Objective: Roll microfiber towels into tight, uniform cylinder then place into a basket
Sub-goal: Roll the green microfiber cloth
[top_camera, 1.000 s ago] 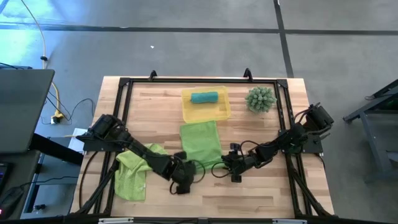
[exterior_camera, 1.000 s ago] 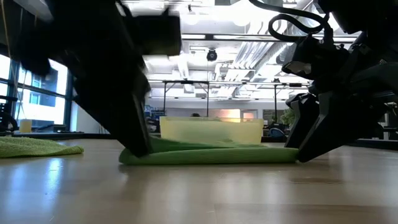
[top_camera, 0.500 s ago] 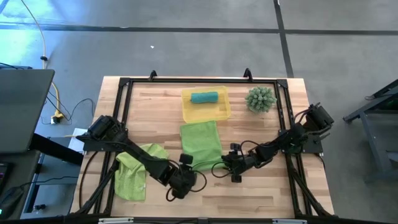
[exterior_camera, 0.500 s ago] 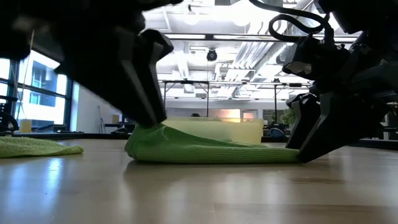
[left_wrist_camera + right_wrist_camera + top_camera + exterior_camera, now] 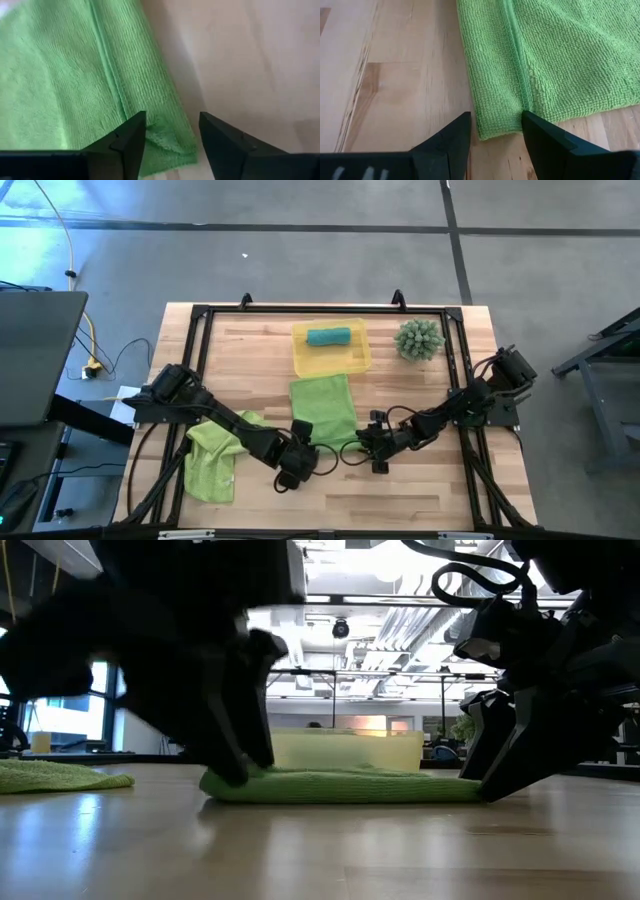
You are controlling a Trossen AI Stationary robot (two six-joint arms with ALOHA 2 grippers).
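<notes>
A lime towel [image 5: 323,410] lies flat in the middle of the table [image 5: 420,490], just at 6 o'clock of the basket [image 5: 358,363]. The left hand [image 5: 300,452] is at the towel's 7 o'clock corner, fingers [image 5: 127,142] parted wide, the corner lying loose on the wood between them. The right hand [image 5: 362,444] is at the 5 o'clock corner, fingers [image 5: 547,142] also apart, straddling that corner's hem without pinching it. In the low view both hands are open at the towel's two near ends. A teal towel [image 5: 328,335], already rolled, lies across the basket near the table's 12 o'clock edge. A second lime towel [image 5: 212,462] sits crumpled at 8 o'clock, partly under the left arm. A spiky plant [image 5: 419,339] stands at 3 o'clock of the basket, apart from it.
</notes>
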